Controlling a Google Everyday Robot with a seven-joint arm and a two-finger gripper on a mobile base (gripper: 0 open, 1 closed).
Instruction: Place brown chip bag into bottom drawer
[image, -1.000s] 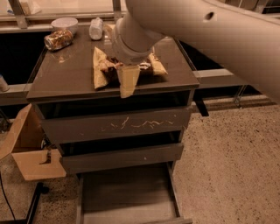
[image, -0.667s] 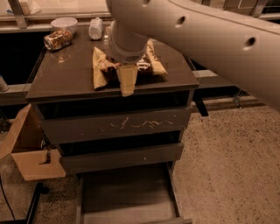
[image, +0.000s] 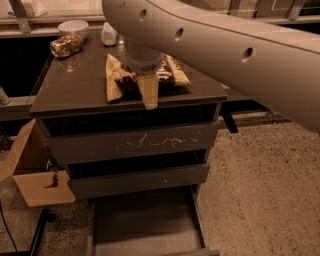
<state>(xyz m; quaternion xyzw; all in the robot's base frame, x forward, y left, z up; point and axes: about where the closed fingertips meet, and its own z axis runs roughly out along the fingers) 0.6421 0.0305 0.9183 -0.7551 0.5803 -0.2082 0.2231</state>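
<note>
arm swung lower | gripper (image: 146, 90) on brown chip bag (image: 175, 75), grasp unclear | bottom drawer (image: 145, 225) open

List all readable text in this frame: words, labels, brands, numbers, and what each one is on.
Dark brown foil chip bag on the cabinet top: white lettering, too blurred to read. The gripper sits over the bag's middle and hides part of it.
Shiny speckled can: no legible print.
Small white bottle: no legible label.
Grey-brown drawer front: pale scratch marks only, not text.
</note>
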